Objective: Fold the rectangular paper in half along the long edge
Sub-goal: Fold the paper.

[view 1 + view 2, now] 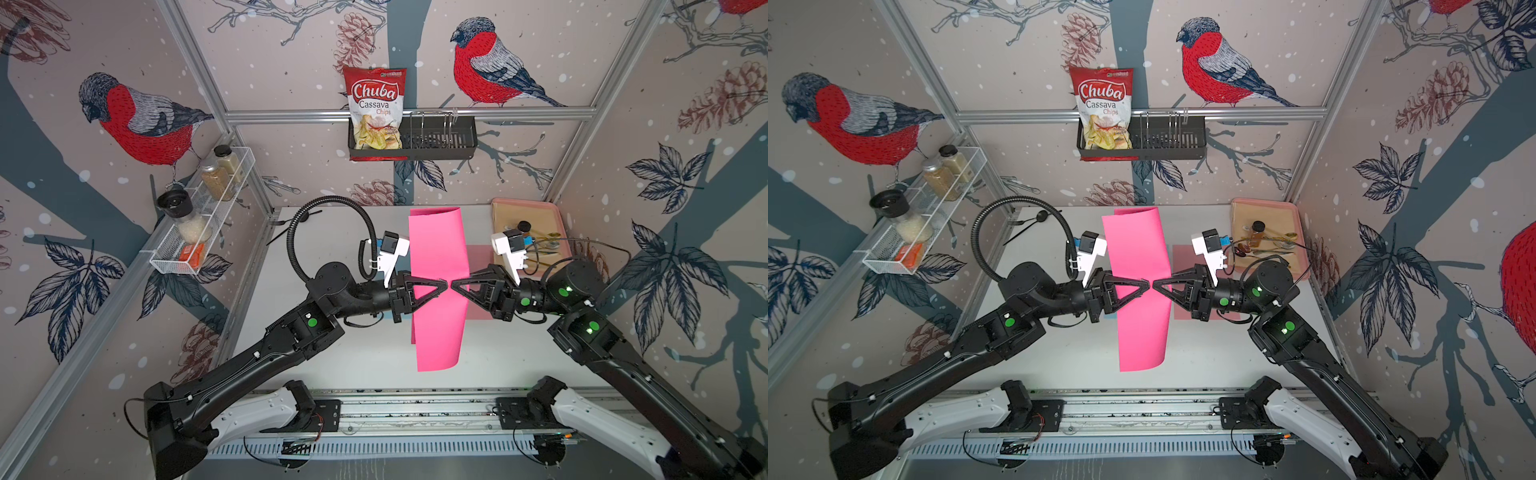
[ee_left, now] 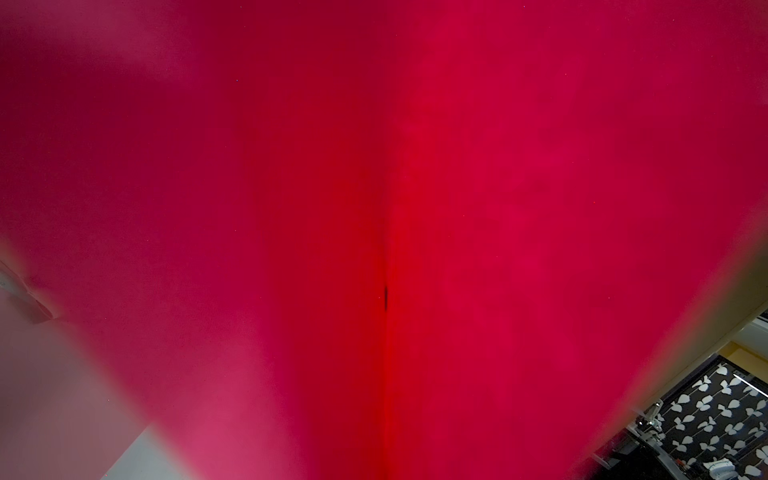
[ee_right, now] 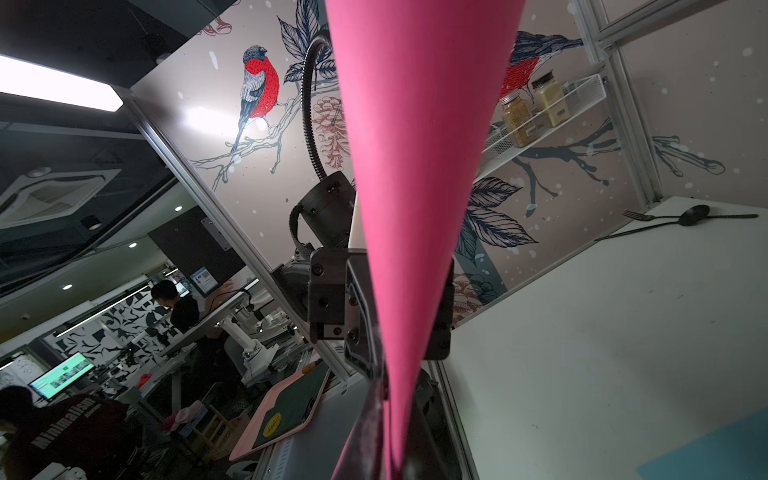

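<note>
Pink paper (image 1: 436, 249) is held up at the frame centre, with its long axis running from upper to lower frame. The left gripper (image 1: 443, 286) and right gripper (image 1: 456, 286) meet tip to tip at its middle. Both jaws look pinched closed on the sheet, and both arms are equally near.

Pink paper (image 1: 1138, 249) raised off the white surface (image 1: 1075, 357), curled lengthwise. Left end effector (image 1: 1144, 286) and right end effector (image 1: 1158, 286) meet nearly tip to tip at its middle, pinching it. Pink tray (image 1: 1302, 232) right of paper; black spoon (image 1: 1041, 215) left of its far end; chips bag (image 1: 1104, 108) behind.
</note>
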`<action>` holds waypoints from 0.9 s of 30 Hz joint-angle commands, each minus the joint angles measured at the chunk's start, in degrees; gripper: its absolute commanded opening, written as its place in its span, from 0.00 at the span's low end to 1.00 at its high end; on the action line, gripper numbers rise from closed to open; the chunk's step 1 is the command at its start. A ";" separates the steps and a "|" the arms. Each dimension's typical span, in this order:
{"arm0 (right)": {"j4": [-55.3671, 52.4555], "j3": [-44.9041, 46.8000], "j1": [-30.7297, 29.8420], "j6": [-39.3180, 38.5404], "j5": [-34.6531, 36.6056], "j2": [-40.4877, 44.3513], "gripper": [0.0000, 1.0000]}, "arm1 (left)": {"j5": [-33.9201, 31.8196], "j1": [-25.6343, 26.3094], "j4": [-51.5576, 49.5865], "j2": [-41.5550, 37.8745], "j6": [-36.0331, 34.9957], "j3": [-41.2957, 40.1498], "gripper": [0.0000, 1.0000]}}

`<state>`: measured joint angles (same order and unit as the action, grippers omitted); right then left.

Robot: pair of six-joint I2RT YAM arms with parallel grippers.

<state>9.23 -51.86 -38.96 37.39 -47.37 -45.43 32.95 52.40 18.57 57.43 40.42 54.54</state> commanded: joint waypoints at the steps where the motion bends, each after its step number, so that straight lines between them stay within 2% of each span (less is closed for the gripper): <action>1: -2.22 -0.72 1.02 -2.03 1.61 0.75 0.14 | 0.97 0.07 2.58 -0.37 0.15 0.04 0.00; 3: -1.90 -0.76 1.60 -1.72 0.84 1.15 0.02 | 1.13 0.06 2.46 -0.47 0.04 0.11 0.00; 4: -1.88 -0.78 1.74 -1.62 0.47 1.37 0.00 | 1.11 0.02 2.46 -0.48 0.06 0.12 0.00; 8: -1.67 -1.11 1.78 -1.53 -0.01 2.25 0.00 | 1.33 0.02 2.82 -0.39 0.18 0.12 0.00; 11: -2.54 -1.75 1.94 -1.76 0.95 2.36 0.13 | 1.79 0.02 3.63 -0.07 0.49 0.01 0.00; 12: -2.55 -1.84 2.09 -1.75 0.92 2.28 0.12 | 2.09 0.03 3.93 0.13 0.62 0.04 0.00; 15: -0.96 -1.63 2.35 -1.33 0.76 2.19 0.00 | 2.86 0.00 4.50 0.74 1.13 0.04 0.00; 18: 1.14 -1.82 2.65 -0.52 0.34 1.88 0.00 | 3.28 0.07 4.83 0.94 1.42 -0.12 0.00; 20: 1.48 -2.23 2.79 -0.36 1.24 1.66 0.10 | 3.47 0.02 4.81 0.96 1.44 -0.13 0.00; 21: 1.55 -2.41 3.00 -0.32 1.41 1.57 0.12 | 3.59 0.00 4.81 0.93 1.49 -0.14 0.00; 22: 2.02 -2.46 3.25 -0.09 1.17 1.32 0.11 | 3.62 0.05 4.73 0.89 1.50 -0.13 0.00; 25: 4.00 -2.20 3.63 0.61 0.99 1.14 0.02 | 3.66 0.07 4.61 0.68 1.41 -0.23 0.00; 27: 4.89 -2.20 3.71 1.10 1.40 1.11 0.03 | 3.76 0.07 4.61 0.58 1.43 -0.34 0.00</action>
<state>9.37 -53.78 -35.48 37.52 -46.78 -44.36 35.66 52.40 20.73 58.30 41.98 54.35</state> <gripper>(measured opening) 0.061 0.048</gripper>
